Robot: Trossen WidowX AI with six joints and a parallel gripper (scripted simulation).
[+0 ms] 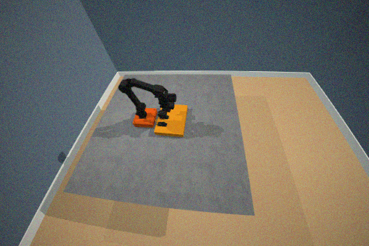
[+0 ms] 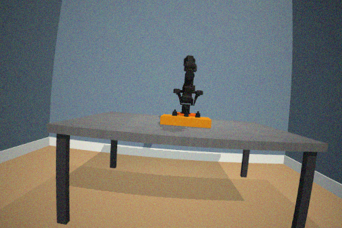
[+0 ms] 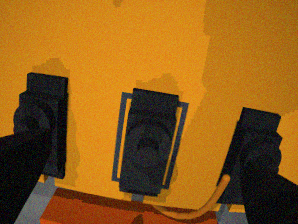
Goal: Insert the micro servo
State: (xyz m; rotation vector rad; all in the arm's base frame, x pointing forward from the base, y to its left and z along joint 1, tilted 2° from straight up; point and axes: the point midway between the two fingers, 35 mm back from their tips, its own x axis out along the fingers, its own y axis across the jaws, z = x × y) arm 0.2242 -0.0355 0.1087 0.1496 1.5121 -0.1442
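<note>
The black micro servo (image 3: 149,150) sits within the blue outline (image 3: 120,135) of the marked pocket on the yellow deck (image 3: 95,30) (image 1: 177,128) (image 2: 185,122). Its round boss faces up in the wrist view. Its ends reach slightly past the outline. Whether both ears lie flat cannot be told. An orange cable (image 3: 202,210) curves from near the servo's lower end toward the right-hand servo; whether it lies in the side notch is unclear. My gripper (image 2: 187,104) is open above the deck, its dark fingers wide apart on either side of the servo in the wrist view, not touching it.
Two other black servos stand on the deck, one left (image 3: 45,125) and one right (image 3: 256,147) of the middle one, under the finger lines in the wrist view. The orange-red base (image 1: 144,123) of the arm is close beside the deck on the grey table (image 1: 156,165).
</note>
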